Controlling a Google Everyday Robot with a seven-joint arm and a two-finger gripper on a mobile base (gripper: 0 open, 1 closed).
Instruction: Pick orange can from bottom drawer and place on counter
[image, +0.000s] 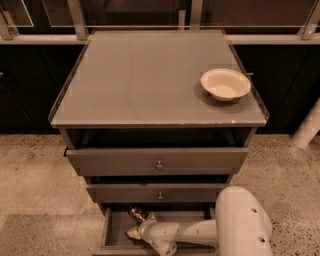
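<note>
Counting off now: one bench (150, 75), grey and flat. Up on it, just one bowl (225, 84), cream, near the right edge. Down the front, three drawers: top drawer (200, 161), middle drawer (125, 192), bottom drawer (116, 231). Two round knobs: upper knob (159, 165), lower knob (160, 196). None to be seen on the lowest. Inside that lowest one, a single can (137, 214), shiny orange-gold. One white arm (200, 232) reaching in from the right, with one tool (135, 226) at its end, down in the bottom drawer right by the can. One pale post (307, 125) off at the right.
</note>
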